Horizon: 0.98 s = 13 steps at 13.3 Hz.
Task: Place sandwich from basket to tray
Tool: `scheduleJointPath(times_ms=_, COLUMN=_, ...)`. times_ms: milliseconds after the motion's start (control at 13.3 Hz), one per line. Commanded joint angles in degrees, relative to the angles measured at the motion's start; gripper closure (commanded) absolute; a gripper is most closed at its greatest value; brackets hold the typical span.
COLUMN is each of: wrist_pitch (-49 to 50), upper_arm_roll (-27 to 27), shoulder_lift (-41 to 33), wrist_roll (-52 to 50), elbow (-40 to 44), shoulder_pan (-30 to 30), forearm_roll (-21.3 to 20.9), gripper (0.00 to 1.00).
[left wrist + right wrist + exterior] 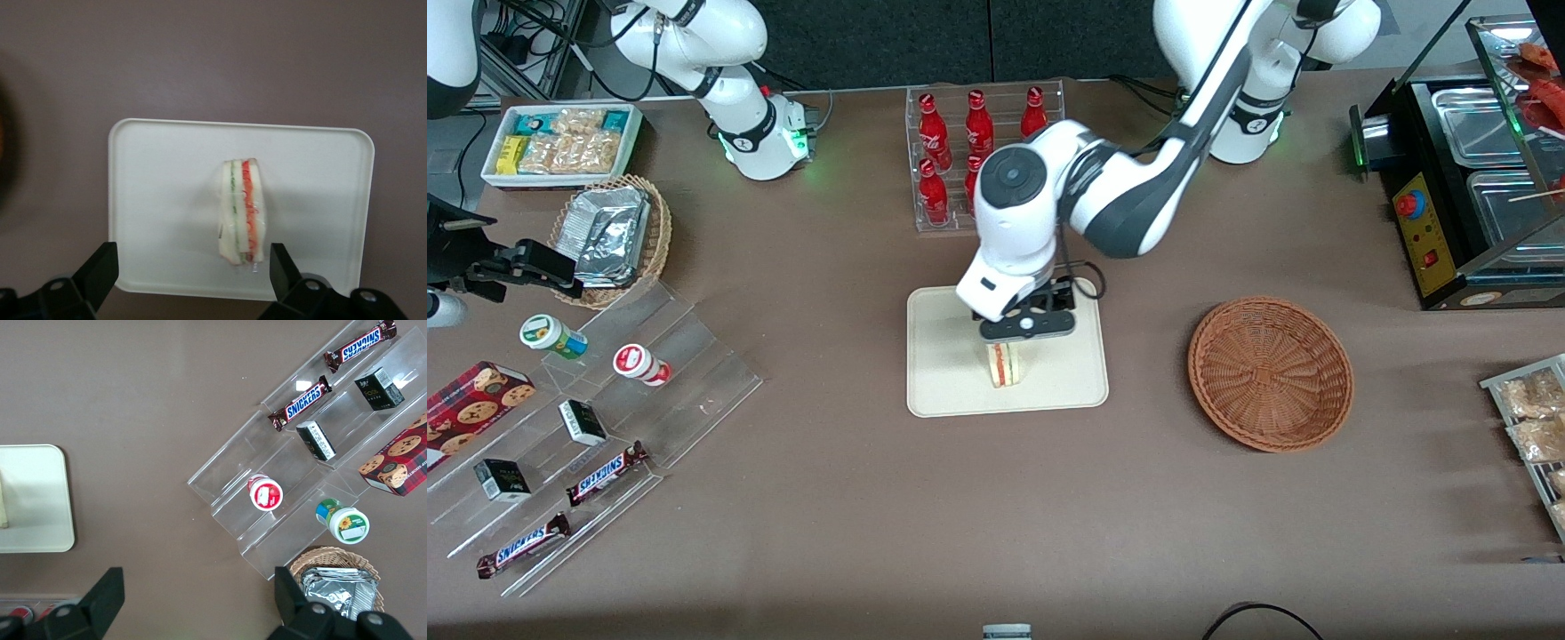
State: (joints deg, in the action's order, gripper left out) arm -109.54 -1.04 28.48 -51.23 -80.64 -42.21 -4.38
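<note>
Cream-beige tray (167,200) carries the sandwich (243,210), resting on its side, while the basket (1270,373) sits empty. Above hangs the gripper (193,273), fingers spread apart, touching nothing. Placement looks done; lifting clear comes next.

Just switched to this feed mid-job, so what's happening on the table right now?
The left arm's gripper hangs over the tray, fingers open and apart from the sandwich. The sandwich rests on the tray, its cut edge with the red and green filling facing up. The basket sits empty on the table, toward the working arm's end. The placing looks done.
</note>
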Motion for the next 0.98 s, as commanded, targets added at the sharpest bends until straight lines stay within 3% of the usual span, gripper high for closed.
scheduleJointPath(times_ms=0, wrist_pitch=3.36, upper_arm_roll=0.6, shoulder_lift=-3.42, wrist_roll=0.42, elbow=-1.01, shoulder_pan=1.86, forearm_roll=-0.36, gripper=0.0)
scheduleJointPath(times_ms=902, wrist_pitch=22.87, upper_arm_roll=0.69, shoulder_lift=-15.28, wrist_roll=28.27, elbow=-2.5, shoulder_pan=20.39, forearm_roll=2.71, gripper=0.0)
